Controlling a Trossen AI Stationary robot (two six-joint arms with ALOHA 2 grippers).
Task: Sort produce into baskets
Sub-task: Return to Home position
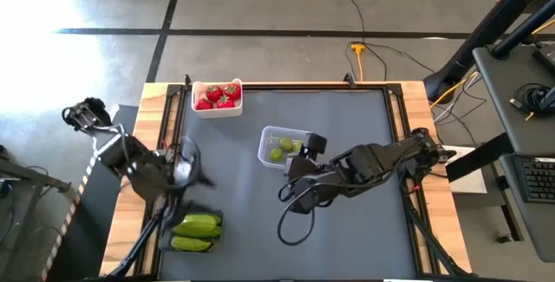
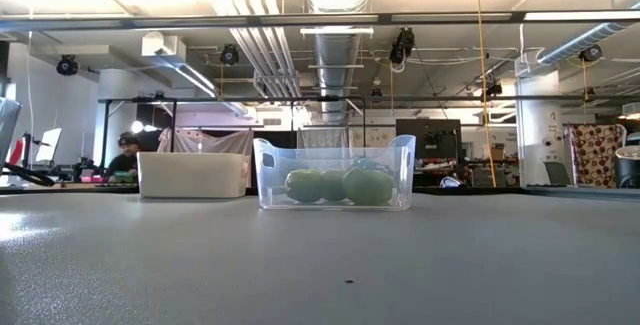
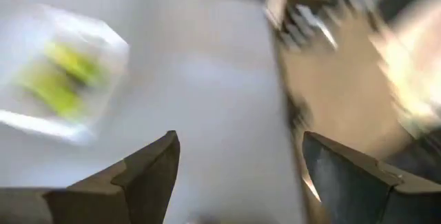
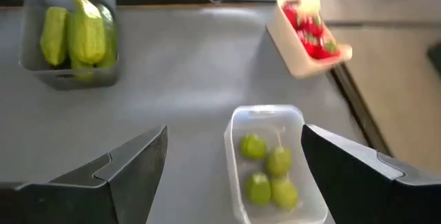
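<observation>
**A:** Where is the produce?

**B:** Cucumbers [image 4: 83, 31] lie in the dark tray [image 4: 69, 78] at seven o'clock. Strawberries [image 1: 218, 95] fill the white tub [image 1: 217, 111] at eleven. Yellow-green fruits [image 4: 269, 172] sit in the clear tub [image 4: 265, 110] at centre.

**A:** And the grippers?

**B:** Both are spread and empty. The left gripper [image 3: 238, 148] is at eight o'clock. The right gripper [image 4: 234, 134] hangs over the clear tub, and a low retreat could clip its rim and tip it.

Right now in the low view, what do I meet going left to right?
Person in the background → opaque white rectangular tub → clear plastic tub holding round yellow-green fruits.
</observation>
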